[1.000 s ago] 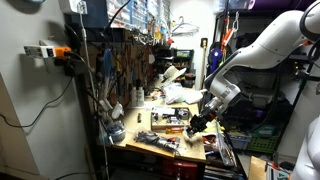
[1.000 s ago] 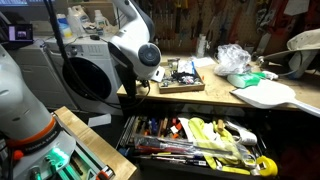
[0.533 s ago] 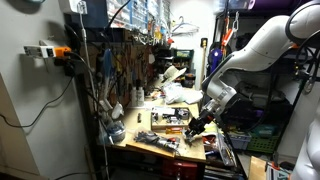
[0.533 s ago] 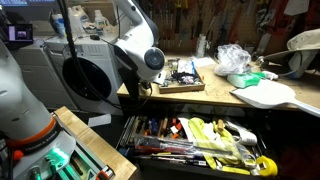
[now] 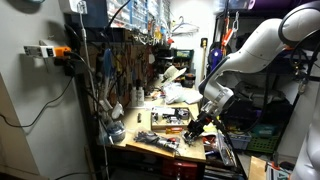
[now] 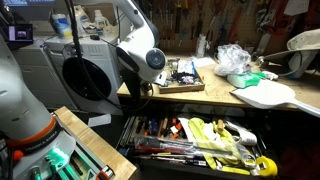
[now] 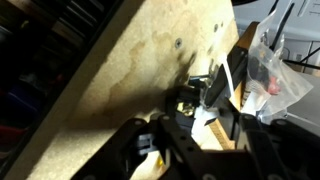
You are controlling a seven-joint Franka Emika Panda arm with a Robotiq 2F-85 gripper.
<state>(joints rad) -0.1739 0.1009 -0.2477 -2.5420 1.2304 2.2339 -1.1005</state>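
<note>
Lowered slightly, kept the claw, about half open, holding a small black-and-yellow part over the counter, likely light, rigid, best pinched across its sides.

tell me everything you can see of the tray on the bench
The tray is shallow, rectangular and tan, wood by its look. It lies flat on the bench near the front edge, above the open drawer. Dark small parts fill it. The arm hides one end; the gripper hangs close by, contact unclear.
</note>
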